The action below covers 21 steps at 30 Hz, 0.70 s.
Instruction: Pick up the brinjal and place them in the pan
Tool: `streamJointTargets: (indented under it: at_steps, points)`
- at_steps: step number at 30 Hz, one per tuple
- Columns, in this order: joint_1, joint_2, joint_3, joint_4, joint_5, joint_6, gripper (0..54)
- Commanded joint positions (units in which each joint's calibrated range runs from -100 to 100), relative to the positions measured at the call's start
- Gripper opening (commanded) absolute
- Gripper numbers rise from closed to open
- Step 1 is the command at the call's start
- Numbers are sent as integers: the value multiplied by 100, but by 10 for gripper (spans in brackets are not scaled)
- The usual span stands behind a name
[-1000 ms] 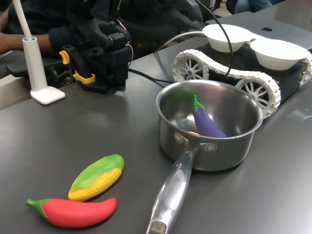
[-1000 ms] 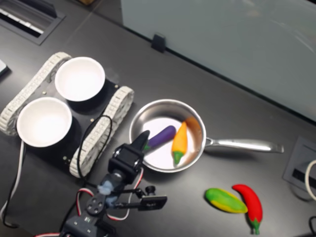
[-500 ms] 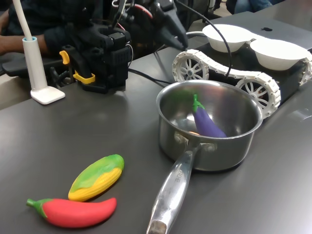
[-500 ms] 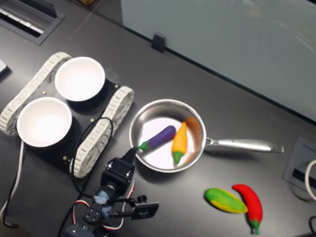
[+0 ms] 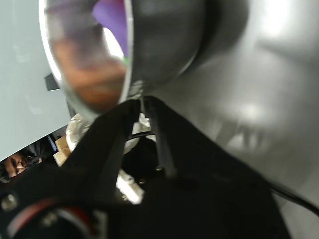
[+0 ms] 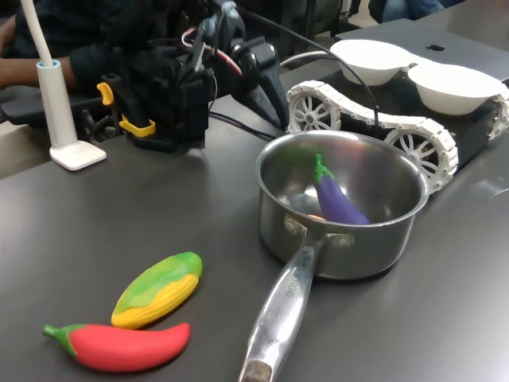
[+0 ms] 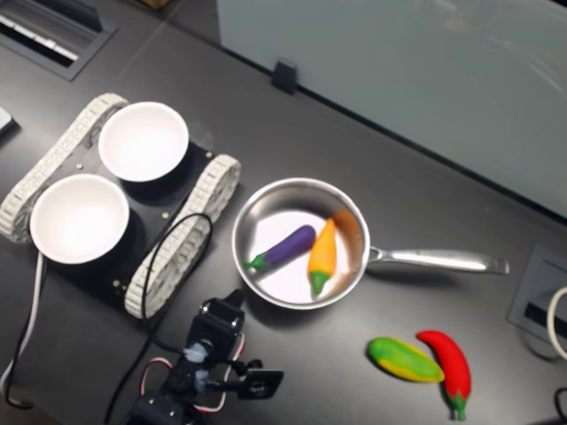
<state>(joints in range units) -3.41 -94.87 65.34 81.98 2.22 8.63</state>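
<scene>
Pulled back from the pan (image 7: 266, 199) since the earlier frames, the tool (image 7: 232, 301) now sits just off the rim on the second exterior view's lower left, empty. Its fingers (image 5: 124, 129) look nearly together in the wrist view, narrow gap, nothing between. Brinjal (image 7: 283, 247) lies inside the pan, just ahead of the tool tip, stem end toward it, beside an orange carrot-like toy (image 7: 322, 252). In the first exterior view the brinjal (image 6: 338, 199) leans on the pan's inner wall (image 6: 374, 171), tool (image 6: 266, 99) behind the pan. Corn cob (image 7: 404, 359) and red chili (image 7: 450, 365) lie on the bench (image 7: 399, 204), well apart from the tool, on the same side of the pan handle (image 7: 438, 260). Two white bowls (image 7: 142, 140) sit on a tracked base to the tool's side.
</scene>
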Motion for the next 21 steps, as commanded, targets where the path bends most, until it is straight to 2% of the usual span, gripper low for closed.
streamJointTargets:
  at_steps: [1, 12, 21]
  points:
    - [-72, -58, 158, -15, -5, -40, 0]
    - [169, -66, 931, -467, -39, -14, 0]
    - [112, -66, 1076, -526, 0, -14, 0]
